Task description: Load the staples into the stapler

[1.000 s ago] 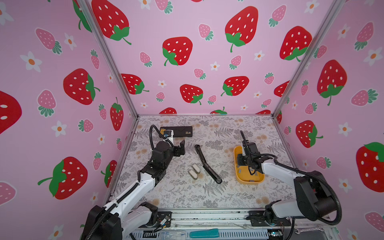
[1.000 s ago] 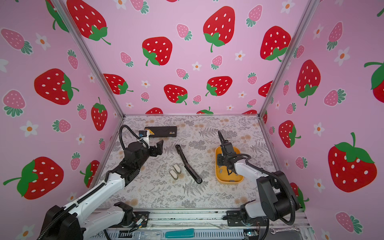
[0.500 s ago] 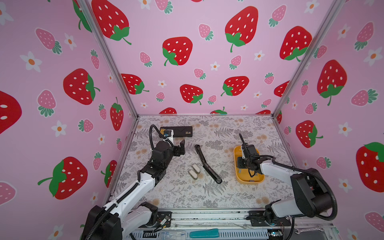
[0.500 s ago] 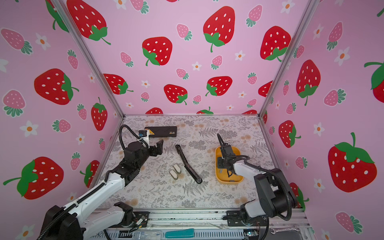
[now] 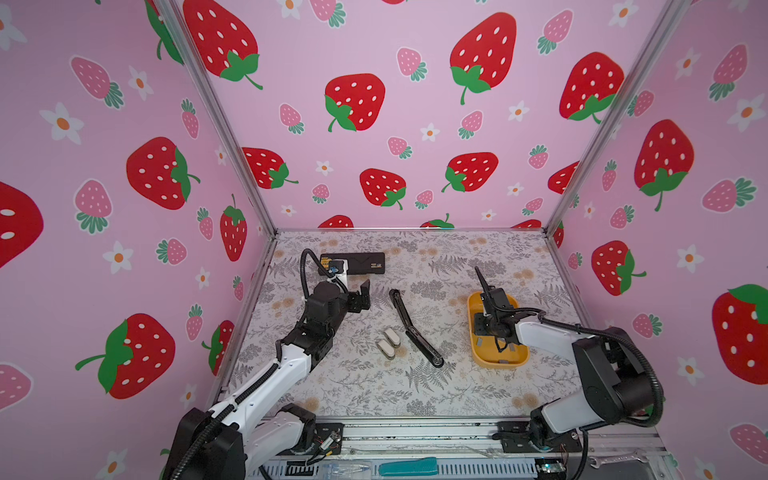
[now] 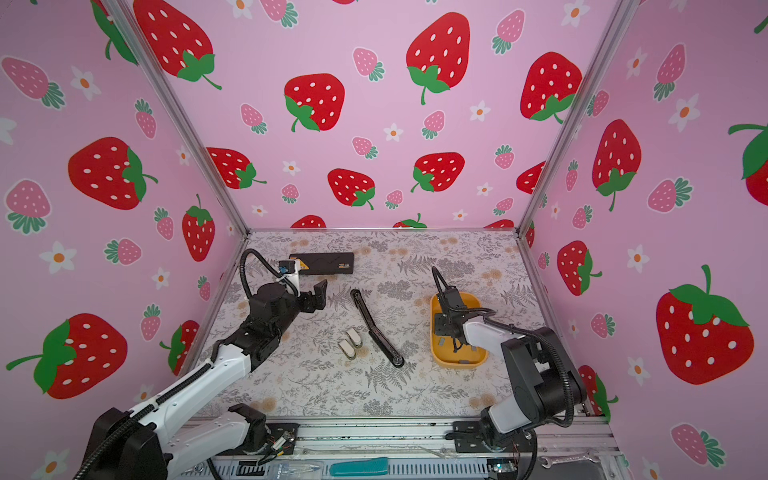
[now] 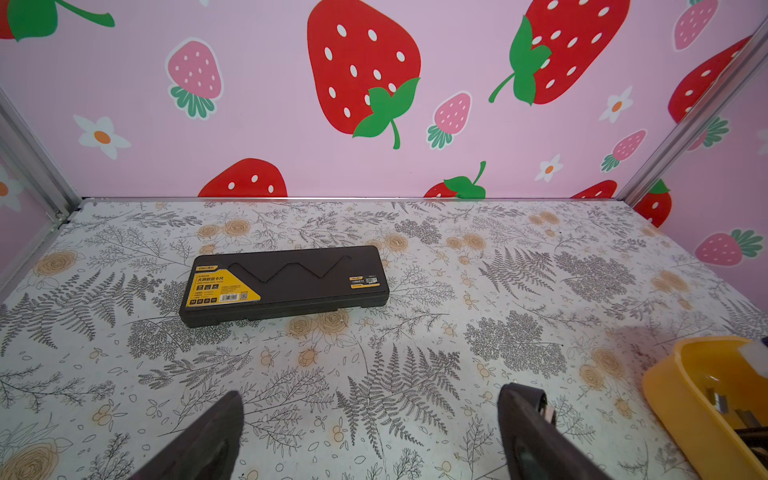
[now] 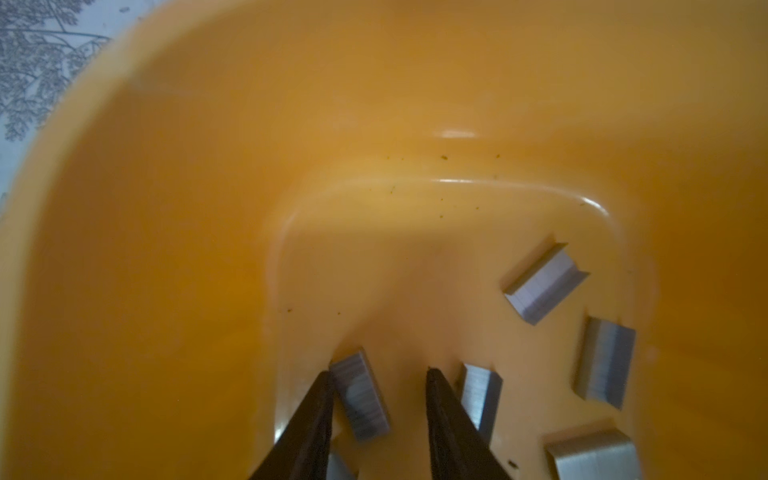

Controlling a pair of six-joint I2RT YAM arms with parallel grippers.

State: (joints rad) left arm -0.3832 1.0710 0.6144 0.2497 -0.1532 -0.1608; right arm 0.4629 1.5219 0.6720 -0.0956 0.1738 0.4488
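Several grey staples lie loose in a yellow tray (image 5: pixel 517 359) on the right of the table. My right gripper (image 8: pixel 378 372) reaches down into the tray, its jaws apart. One strip of staples (image 8: pixel 360 399) lies between its fingers (image 8: pixel 307 419), against one finger and clear of the other. More strips (image 8: pixel 544 282) (image 8: pixel 606 361) lie beside it. Two small white blocks (image 5: pixel 388 343) (image 6: pixel 351 343) sit side by side mid-table. My left gripper (image 5: pixel 361 293) (image 7: pixel 374 395) hovers wide open and empty over the back left of the table.
A long black stapler, opened out, lies diagonally between the white blocks and the tray (image 6: pixel 461 365). A flat black case (image 5: pixel 357 264) (image 7: pixel 286 282) with a yellow label rests near the back wall. Pink strawberry walls close in three sides.
My right gripper has shifted slightly inside the tray. The left arm has not moved.
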